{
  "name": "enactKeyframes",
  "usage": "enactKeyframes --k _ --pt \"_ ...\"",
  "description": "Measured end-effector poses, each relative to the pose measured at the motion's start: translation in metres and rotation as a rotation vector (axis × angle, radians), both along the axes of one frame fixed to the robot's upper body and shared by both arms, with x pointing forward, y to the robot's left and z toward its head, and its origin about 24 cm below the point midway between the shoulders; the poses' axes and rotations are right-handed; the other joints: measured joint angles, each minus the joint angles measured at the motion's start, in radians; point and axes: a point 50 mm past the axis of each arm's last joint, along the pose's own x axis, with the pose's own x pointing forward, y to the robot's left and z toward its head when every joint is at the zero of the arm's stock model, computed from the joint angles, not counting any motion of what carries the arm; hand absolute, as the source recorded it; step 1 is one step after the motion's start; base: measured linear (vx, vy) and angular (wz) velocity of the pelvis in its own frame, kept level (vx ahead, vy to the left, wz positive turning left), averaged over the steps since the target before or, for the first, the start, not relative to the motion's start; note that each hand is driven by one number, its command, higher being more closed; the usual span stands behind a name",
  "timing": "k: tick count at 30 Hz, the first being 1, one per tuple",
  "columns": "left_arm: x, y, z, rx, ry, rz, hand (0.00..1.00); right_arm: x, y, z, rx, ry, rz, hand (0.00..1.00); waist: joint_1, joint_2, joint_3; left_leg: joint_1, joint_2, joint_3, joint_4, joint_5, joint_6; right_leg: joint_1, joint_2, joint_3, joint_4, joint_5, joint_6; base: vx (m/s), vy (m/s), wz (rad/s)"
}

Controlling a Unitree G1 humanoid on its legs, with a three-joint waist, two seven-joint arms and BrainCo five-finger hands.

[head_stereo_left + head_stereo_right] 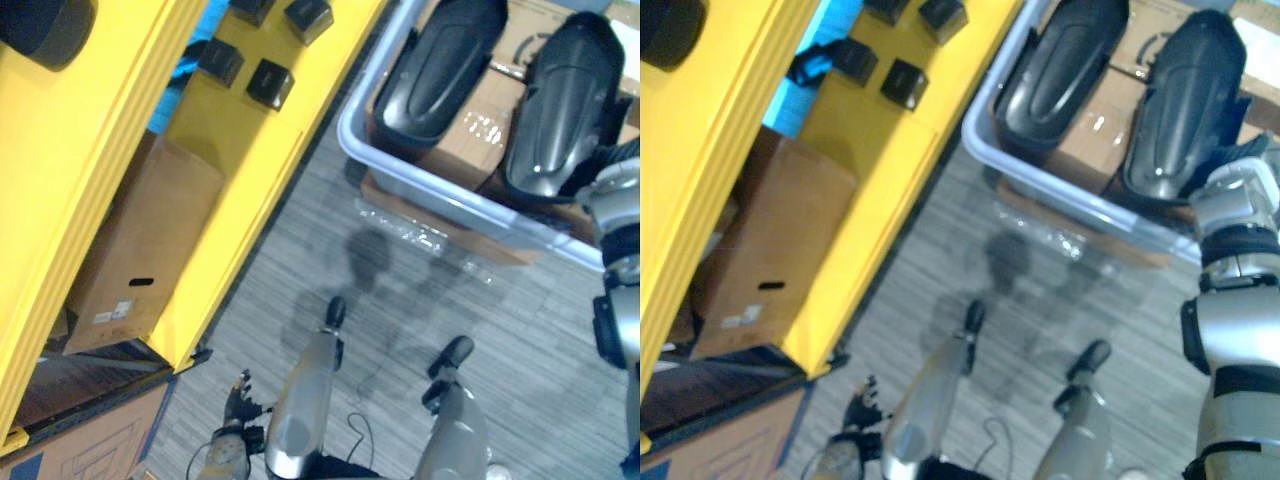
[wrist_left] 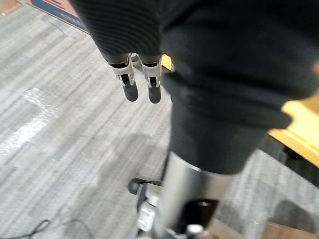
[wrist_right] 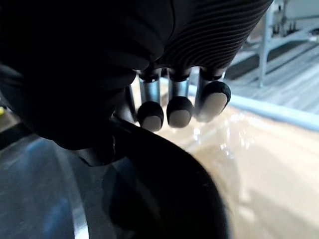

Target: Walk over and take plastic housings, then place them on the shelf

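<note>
Two black plastic housings lie side by side in a pale grey bin [image 1: 352, 140] at the upper right, one on the left [image 1: 440, 70] and one on the right [image 1: 560, 110]. My right arm reaches in from the right edge, and my right hand [image 1: 1244, 152] sits at the near end of the right housing. In the right wrist view its fingers [image 3: 179, 107] and thumb are closed on that housing's glossy black rim. My left hand [image 1: 238, 402] hangs low by the floor at the lower left, fingers [image 2: 142, 84] straight and empty.
A yellow shelf [image 1: 230, 150] runs along the left, carrying several small black boxes [image 1: 270, 83]. A cardboard box [image 1: 140, 250] stands on it, another [image 1: 80, 445] at the lower left. The housings rest on cardboard boxes [image 1: 470, 135] inside the bin. Grey carpet [image 1: 420, 290] lies between shelf and bin.
</note>
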Motion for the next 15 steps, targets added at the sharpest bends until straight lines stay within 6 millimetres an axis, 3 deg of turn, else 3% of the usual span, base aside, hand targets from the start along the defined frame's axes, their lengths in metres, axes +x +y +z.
enactKeyframes --k 6,7,8,9,10,11,12,15 --pt "0.003 0.007 0.014 0.039 0.015 -0.016 0.00 -0.007 -0.010 0.012 -0.090 -0.100 -0.011 1.00 -0.014 0.000 0.000 0.043 -0.002 -0.006 -0.024 0.008 -0.002 0.049 0.000 -0.016 -0.019 0.001 0.001 0.01 0.017 0.05" --pt "0.015 0.005 0.038 0.010 -0.108 -0.032 0.00 -0.007 -0.010 0.012 -0.105 -0.129 -0.012 1.00 -0.017 0.000 0.000 0.057 -0.002 -0.008 -0.030 0.010 -0.003 0.063 0.001 -0.020 -0.022 0.001 0.001 0.00 0.007 0.05" --pt "0.035 -0.012 0.073 -0.053 -0.283 -0.087 0.00 -0.008 -0.010 0.011 -0.125 -0.155 -0.015 1.00 -0.018 0.000 0.000 0.073 -0.002 -0.009 -0.033 0.010 -0.003 0.084 0.003 -0.022 -0.029 0.002 0.001 0.00 0.011 0.06" --pt "0.044 -0.021 0.091 -0.079 -0.366 -0.125 0.00 -0.008 -0.010 0.010 -0.133 -0.166 -0.016 1.00 -0.021 0.000 0.000 0.081 -0.002 -0.010 -0.035 0.010 -0.003 0.095 0.005 -0.025 -0.036 0.005 0.001 -0.02 0.022 0.05" --pt "0.061 -0.040 0.124 -0.121 -0.520 -0.196 0.00 -0.007 -0.006 0.014 -0.142 -0.211 -0.001 1.00 -0.038 -0.001 0.000 0.094 -0.001 -0.011 -0.037 0.010 -0.003 0.120 0.009 -0.033 -0.054 0.011 0.000 -0.02 0.021 0.04" --pt "0.068 -0.051 0.142 -0.136 -0.601 -0.256 0.00 -0.005 -0.002 0.019 -0.157 -0.242 0.019 1.00 -0.051 -0.003 0.002 0.104 0.001 -0.010 -0.042 0.010 -0.003 0.135 0.015 -0.037 -0.073 0.019 -0.002 -0.02 0.022 -0.06" --pt "0.072 -0.058 0.158 -0.139 -0.664 -0.323 0.00 -0.004 0.005 0.028 -0.179 -0.300 0.048 1.00 -0.068 -0.005 0.003 0.123 0.007 -0.001 -0.052 0.011 -0.004 0.158 0.025 -0.037 -0.103 0.029 -0.003 0.00 0.009 -0.13" --pt "0.070 -0.056 0.163 -0.124 -0.630 -0.418 0.00 -0.004 0.018 0.042 -0.226 -0.433 0.100 1.00 -0.101 -0.015 0.007 0.193 0.021 0.013 -0.122 0.029 -0.015 0.206 0.046 -0.030 -0.160 0.053 -0.006 0.05 -0.027 -0.22"
